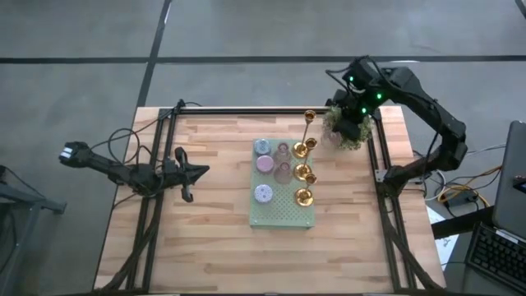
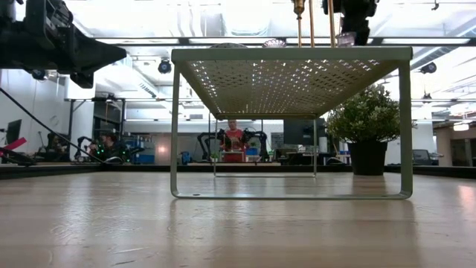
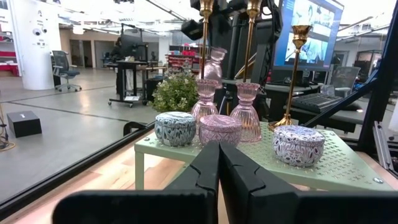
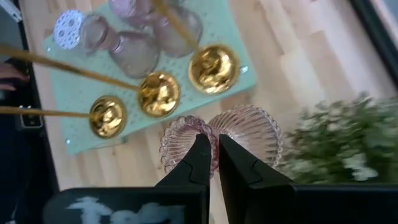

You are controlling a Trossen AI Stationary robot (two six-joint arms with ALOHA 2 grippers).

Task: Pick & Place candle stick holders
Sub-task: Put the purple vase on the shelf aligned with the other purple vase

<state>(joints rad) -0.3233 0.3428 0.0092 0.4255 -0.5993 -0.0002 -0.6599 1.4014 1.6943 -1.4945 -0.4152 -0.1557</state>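
Candlestick holders crowd our pale green stand (image 1: 283,215): three gold holders (image 1: 304,197) along one edge, pastel cups (image 1: 263,194) along the other. Our right pincer (image 4: 209,149) hangs near the plant (image 1: 349,131), clenched on a pink glass holder (image 4: 245,127). Our left pincer (image 3: 218,163) waits clenched over the table (image 1: 214,238).
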